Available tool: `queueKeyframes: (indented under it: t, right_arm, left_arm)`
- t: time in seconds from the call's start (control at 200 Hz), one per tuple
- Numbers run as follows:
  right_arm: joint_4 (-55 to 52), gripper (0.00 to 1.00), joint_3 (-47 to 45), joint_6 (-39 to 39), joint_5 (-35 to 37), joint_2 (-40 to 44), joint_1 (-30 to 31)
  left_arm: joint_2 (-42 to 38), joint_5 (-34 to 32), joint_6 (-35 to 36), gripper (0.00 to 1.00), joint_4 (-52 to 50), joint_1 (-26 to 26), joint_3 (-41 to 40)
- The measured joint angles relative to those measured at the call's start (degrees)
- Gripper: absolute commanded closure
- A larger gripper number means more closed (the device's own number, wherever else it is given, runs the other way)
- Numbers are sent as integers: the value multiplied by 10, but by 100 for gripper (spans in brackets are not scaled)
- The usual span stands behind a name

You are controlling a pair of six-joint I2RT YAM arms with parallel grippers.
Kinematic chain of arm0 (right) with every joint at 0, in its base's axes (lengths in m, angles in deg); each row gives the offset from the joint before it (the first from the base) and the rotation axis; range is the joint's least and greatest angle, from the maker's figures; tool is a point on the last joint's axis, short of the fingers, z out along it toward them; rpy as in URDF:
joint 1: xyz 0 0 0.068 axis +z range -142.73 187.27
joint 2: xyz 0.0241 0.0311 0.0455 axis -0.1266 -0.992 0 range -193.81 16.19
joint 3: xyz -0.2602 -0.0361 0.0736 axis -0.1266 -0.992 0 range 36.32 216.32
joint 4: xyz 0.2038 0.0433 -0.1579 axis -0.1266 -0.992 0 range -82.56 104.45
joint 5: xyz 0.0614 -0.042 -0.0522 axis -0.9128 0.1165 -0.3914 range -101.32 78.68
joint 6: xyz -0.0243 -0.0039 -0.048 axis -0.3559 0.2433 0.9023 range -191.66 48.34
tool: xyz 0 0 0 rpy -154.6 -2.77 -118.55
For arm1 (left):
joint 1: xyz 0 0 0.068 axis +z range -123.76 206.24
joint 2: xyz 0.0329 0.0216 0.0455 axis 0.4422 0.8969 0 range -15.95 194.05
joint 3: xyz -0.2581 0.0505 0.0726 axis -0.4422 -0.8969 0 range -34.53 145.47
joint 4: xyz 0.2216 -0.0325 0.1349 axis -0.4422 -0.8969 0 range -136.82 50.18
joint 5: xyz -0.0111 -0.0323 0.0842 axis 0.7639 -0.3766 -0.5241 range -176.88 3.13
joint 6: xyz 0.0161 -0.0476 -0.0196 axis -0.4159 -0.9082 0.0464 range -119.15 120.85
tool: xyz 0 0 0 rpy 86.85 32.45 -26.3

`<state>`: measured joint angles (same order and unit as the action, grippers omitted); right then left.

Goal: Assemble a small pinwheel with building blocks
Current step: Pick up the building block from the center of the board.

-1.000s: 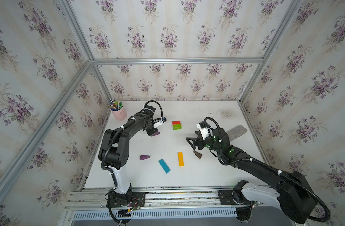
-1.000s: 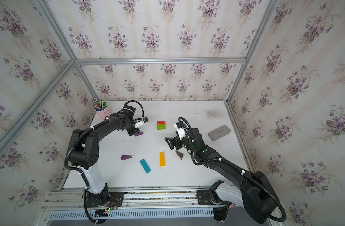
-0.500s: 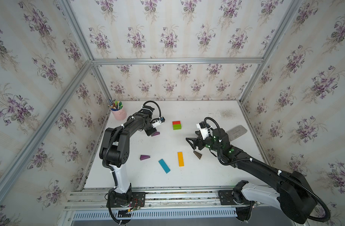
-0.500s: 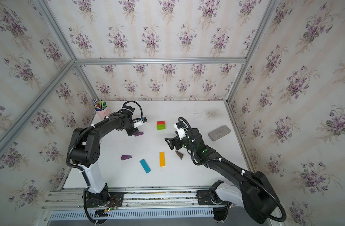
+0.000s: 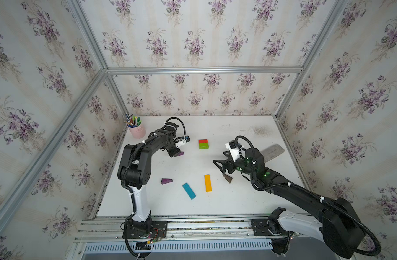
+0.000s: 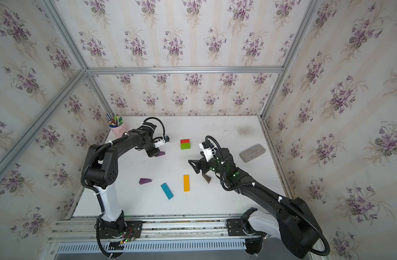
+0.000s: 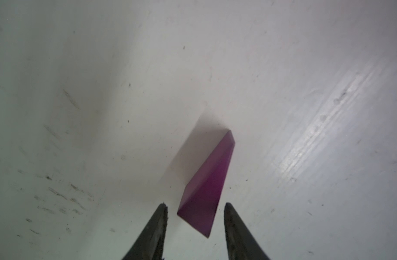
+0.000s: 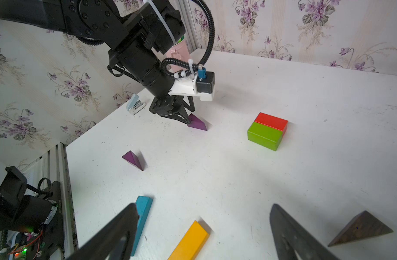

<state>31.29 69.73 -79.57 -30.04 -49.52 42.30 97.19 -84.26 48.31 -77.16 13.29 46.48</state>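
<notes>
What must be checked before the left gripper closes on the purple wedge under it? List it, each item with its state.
1. Left gripper straddles purple wedge: ok.
2. Its jaws open, a gap on each side of the wedge: ok.
3. Wedge resting on table: ok.
4. Red block and green block touching, side by side, as hub: ok.
5. Right gripper open and empty: ok.
6. Brown wedge located: ok; only one brown wedge shows.

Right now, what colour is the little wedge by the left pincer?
Purple. The wedge shows best in the left wrist view.
</notes>
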Motion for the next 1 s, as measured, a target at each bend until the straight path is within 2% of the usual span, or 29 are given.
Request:
queueKeyframes:
  t: [0.804, 0.999]
  right_arm:
    - [0, 8, 5, 0, -1, -10, 0]
    - [-1, 8, 5, 0, -1, -11, 0]
  left_arm:
    - [24, 9, 0, 63, -15, 0, 14]
    - [29, 10, -1, 67, -17, 0, 16]
